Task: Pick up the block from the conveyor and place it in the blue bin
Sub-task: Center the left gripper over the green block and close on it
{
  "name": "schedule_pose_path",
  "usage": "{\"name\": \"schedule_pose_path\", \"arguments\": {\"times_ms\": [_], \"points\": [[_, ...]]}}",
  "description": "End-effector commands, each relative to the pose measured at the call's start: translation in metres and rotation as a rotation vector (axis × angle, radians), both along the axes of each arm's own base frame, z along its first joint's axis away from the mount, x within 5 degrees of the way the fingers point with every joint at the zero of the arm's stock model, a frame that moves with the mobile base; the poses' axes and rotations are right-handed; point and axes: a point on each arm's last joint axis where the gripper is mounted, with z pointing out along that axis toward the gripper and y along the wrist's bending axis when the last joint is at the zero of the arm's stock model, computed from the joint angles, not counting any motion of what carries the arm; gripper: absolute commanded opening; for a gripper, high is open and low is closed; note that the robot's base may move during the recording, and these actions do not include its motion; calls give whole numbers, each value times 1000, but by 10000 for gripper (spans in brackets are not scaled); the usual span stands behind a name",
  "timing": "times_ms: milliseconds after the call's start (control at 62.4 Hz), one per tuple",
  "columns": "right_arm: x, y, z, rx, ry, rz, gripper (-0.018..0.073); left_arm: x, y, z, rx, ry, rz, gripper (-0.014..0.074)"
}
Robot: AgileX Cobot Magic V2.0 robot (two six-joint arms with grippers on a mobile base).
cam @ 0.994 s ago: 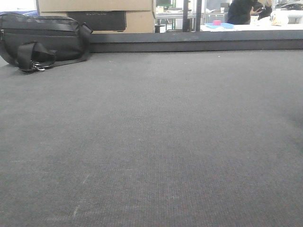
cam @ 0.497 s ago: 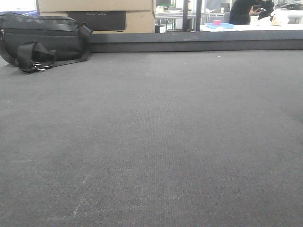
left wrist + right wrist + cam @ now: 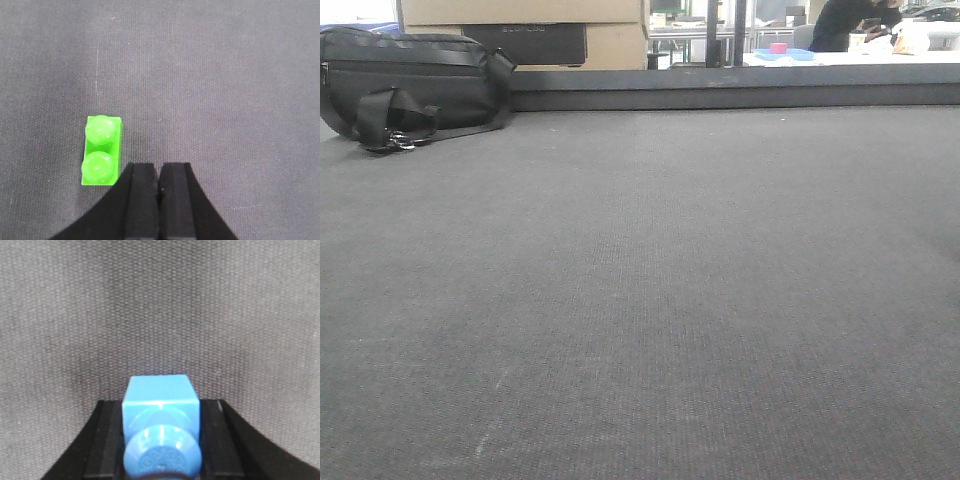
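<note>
**Blue block gripped, green block loose on the belt**

The right claw [image 3: 161, 406] clamps a blue block [image 3: 160, 412] over the conveyor [image 3: 160, 315]. The left claw [image 3: 159, 172] is pressed closed and empty, with a green block [image 3: 102, 150] lying on the belt just to its left. Farther off sits a black bag [image 3: 415, 85]. Beyond it, a shallow blue tray [image 3: 798, 55] holds something pink [image 3: 778, 47].

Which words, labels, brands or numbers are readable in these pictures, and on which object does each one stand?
None can be read.
On the dark box behind the black bag: faint pale lettering, too blurred to read.
On the green block and the blue block: no print visible.
</note>
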Motion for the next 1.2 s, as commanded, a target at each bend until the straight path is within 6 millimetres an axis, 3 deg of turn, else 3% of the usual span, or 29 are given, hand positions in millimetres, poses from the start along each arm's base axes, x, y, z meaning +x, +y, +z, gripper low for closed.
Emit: {"name": "schedule_pose_path", "arguments": {"times_ms": [0,144,257,465,545,705,898,1010,1186], "points": [[0,-2,0,-15,9,6,-162,0,1,3,-19,-8,21,-111],[1,-2,23,-15,-1,6,-162,1,1,3,-57,-10,73,-111],[2,-1,58,1,-130,-1,-162,4,2,-3,-41,28,69,-111],[-6,1,131,46,-531,-16,-162,29,6,-43,42,229,12,-111],[-11,1,148,47,-646,-17,-162,37,6,-53,40,265,12,-111],[-21,1,167,50,-768,-19,-162,47,6,-59,43,253,12,-111],[-23,1,167,52,-762,-19,-162,46,9,-58,82,254,3,-107],[-23,1,167,52,-762,-19,-162,46,12,-58,129,254,-8,21],[-23,1,167,54,-762,-20,-162,47,12,-58,129,243,-8,337]]}}
